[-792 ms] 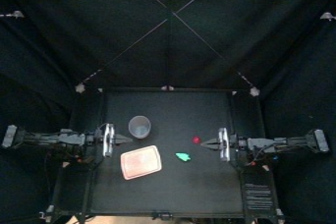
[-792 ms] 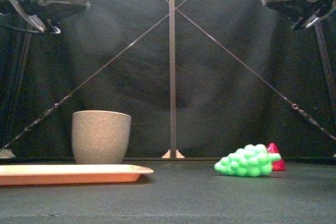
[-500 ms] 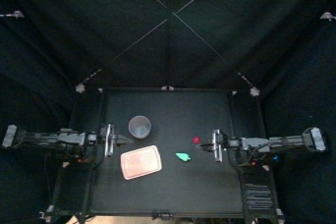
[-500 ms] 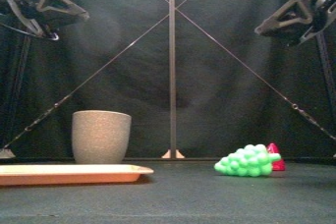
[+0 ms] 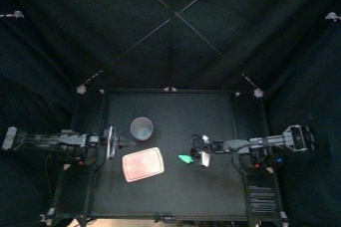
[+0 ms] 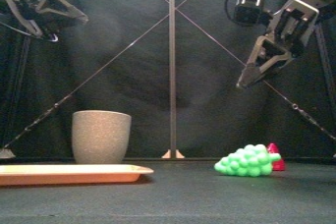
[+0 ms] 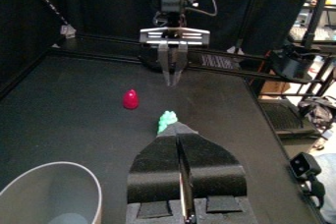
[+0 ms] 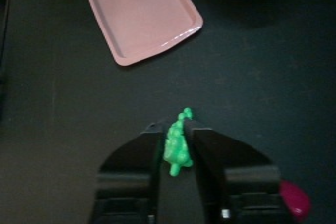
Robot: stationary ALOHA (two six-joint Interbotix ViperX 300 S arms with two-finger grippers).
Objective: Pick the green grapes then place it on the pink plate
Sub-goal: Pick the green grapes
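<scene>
Approach step: right pincer (image 6: 245, 79) hovers, slightly open, high over the knobbly green toy grape bunch (image 6: 247, 161), right of the tabletop's middle. Next, it likely needs a straight drop and a clench, then a carry to the flat pink tray (image 5: 142, 163) leftward. Left pincer (image 7: 182, 144) rests clenched.

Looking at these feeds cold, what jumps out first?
The bright green grapes sit right of centre on the black table, a small red toy just behind them. The right tool hangs above them, jaws open. The pink tray lies empty to the left.
</scene>
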